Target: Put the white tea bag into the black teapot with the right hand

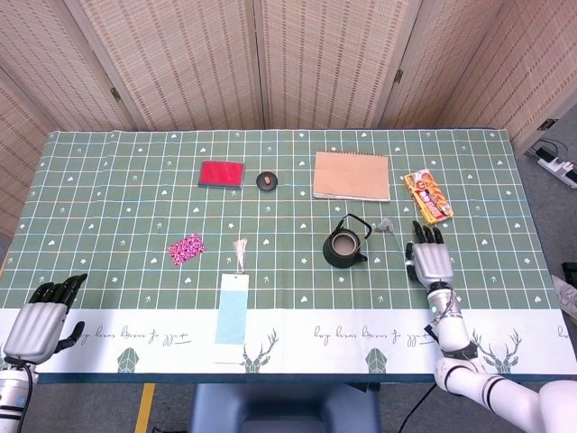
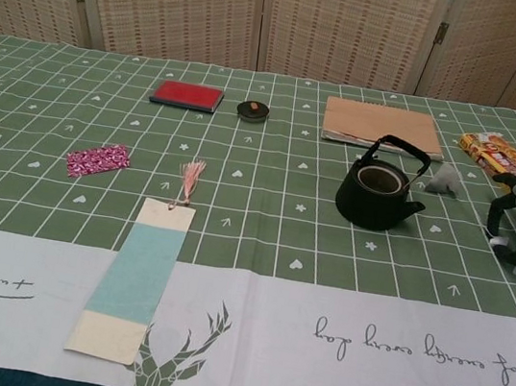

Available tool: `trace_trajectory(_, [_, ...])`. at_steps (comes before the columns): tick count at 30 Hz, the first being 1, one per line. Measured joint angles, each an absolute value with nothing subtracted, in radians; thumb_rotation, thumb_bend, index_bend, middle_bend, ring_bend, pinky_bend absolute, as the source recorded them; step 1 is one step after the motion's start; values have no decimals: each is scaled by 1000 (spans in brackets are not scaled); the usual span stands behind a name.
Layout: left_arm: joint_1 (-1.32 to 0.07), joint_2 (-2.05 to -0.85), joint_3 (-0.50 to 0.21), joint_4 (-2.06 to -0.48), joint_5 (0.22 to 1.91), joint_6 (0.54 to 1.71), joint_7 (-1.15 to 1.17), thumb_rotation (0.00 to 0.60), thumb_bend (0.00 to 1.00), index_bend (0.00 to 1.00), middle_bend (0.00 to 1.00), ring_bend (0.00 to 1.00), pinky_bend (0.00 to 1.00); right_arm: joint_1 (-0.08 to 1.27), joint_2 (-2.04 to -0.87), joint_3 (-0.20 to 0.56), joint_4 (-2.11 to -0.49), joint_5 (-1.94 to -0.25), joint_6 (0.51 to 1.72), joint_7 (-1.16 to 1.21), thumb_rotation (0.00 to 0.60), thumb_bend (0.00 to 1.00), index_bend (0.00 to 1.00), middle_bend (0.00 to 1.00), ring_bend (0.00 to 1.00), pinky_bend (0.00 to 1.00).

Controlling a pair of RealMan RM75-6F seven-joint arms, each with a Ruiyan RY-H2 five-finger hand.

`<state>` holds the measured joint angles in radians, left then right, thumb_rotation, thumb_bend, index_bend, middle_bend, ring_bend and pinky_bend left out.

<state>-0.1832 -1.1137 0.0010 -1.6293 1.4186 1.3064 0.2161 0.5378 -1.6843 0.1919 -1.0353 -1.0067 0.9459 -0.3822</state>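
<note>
We look down on the table (image 1: pixel 108 171), covered by a green grid-patterned cloth with a white front band. On it, from largest down, lies the brown notebook (image 1: pixel 352 176) at the far side, then the long pale-blue bookmark (image 1: pixel 233 307) with its tassel near the front edge. The black teapot (image 1: pixel 345 245) stands upright, lid off, its handle raised, toward the right of centre. Our right hand (image 1: pixel 431 257) hovers palm-down just right of the teapot, holding the tea bag's white tag between thumb and finger, its fingers slightly apart and pointing away from us; in the chest view they curve downward above the cloth. Our left hand (image 1: pixel 41 316) hovers at the near left corner, well apart from everything, fingers loosely curled and empty. A red wallet (image 1: pixel 222 173) lies at the far side, a yellow snack packet (image 1: pixel 427 197) beyond the right hand, and a pink patterned pouch (image 1: pixel 186 248) to the left. The white tea bag (image 1: pixel 385 225) lies on the cloth between teapot and right hand, just beside the teapot's handle. The teapot's small dark lid (image 1: pixel 267 181) sits beside the wallet.
</note>
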Motion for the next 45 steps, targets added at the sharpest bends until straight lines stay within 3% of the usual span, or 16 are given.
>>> trace_trajectory(34, [-184,-1115,5,-1619,1440,1312,197,600,376,0,87,148,136,531,-1680,198,-1039,-1011,959,-389,600,423,623,15,0,0])
trace_trajectory(45, [-183,-1116,4,-1618,1440,1314,198,600,375,0,88,148,137,520,-1633,205,-1126,-1029,1004,-389,600,422,629,15,0,0])
